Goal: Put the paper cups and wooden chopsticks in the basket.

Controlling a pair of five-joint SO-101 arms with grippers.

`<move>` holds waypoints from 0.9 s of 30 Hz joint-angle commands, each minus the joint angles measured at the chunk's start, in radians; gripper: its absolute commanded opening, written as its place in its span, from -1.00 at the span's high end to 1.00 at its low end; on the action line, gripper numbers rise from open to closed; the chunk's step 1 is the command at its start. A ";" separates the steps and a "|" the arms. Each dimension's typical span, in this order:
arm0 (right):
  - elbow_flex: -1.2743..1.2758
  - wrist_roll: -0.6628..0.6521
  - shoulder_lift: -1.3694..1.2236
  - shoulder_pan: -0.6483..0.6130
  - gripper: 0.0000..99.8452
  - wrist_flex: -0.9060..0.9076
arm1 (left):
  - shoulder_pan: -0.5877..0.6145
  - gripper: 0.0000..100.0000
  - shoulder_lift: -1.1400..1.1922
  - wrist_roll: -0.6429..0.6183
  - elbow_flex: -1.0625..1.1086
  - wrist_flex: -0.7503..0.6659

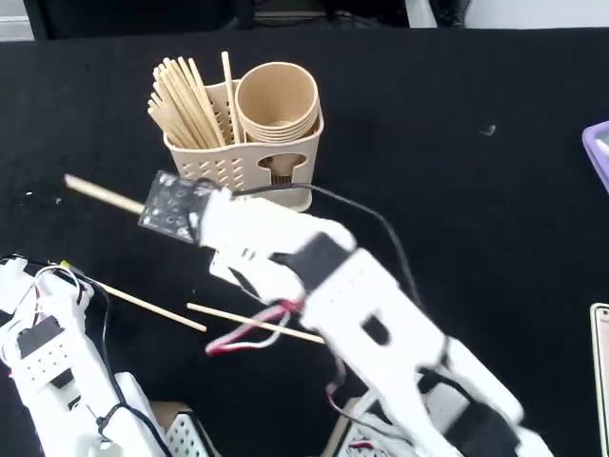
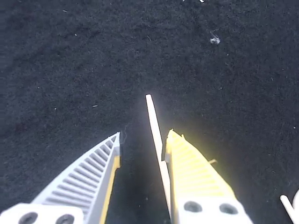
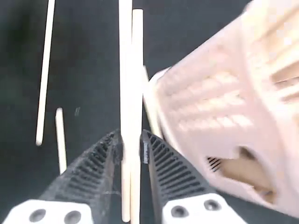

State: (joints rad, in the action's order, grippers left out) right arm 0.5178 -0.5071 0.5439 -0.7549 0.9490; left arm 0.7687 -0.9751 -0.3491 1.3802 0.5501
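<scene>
Beside the basket, my right claw pinches two chopsticks. My left claw hangs spread around one stick on the table.

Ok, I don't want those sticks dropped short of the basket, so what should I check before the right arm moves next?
1. Right gripper shut on two chopsticks: ok.
2. That pair over the basket: not ok, beside it.
3. Paper cups in the basket: ok.
4. Left gripper open around loose chopstick: ok.
5. Room among the stored chopsticks: cannot tell.
</scene>
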 commanded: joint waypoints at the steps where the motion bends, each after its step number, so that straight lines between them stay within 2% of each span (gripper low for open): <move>1: -0.025 0.118 0.186 0.020 0.98 -0.130 | 0.007 0.68 -0.017 -0.006 -0.015 -0.021; 9: -0.019 0.281 0.298 0.021 0.98 -0.621 | 0.007 0.68 -0.017 -0.006 -0.015 -0.021; 13: -0.021 0.341 0.214 0.021 0.98 -0.829 | 0.007 0.68 -0.017 -0.006 -0.013 -0.021; 19: -0.028 0.334 -0.007 0.080 0.98 -1.102 | 0.007 0.68 -0.017 -0.006 -0.013 -0.021; 21: -0.036 0.339 -0.073 0.115 0.98 -1.163 | 0.007 0.68 -0.017 -0.006 -0.013 -0.021; 27: -0.035 0.341 -0.248 0.167 0.98 -1.169 | 0.005 0.68 -0.017 -0.006 -0.013 -0.021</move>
State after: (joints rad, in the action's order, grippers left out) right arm 0.5178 -0.1741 0.3445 -0.6183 -0.1880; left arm 0.7687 -0.9751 -0.3491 1.3802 0.5501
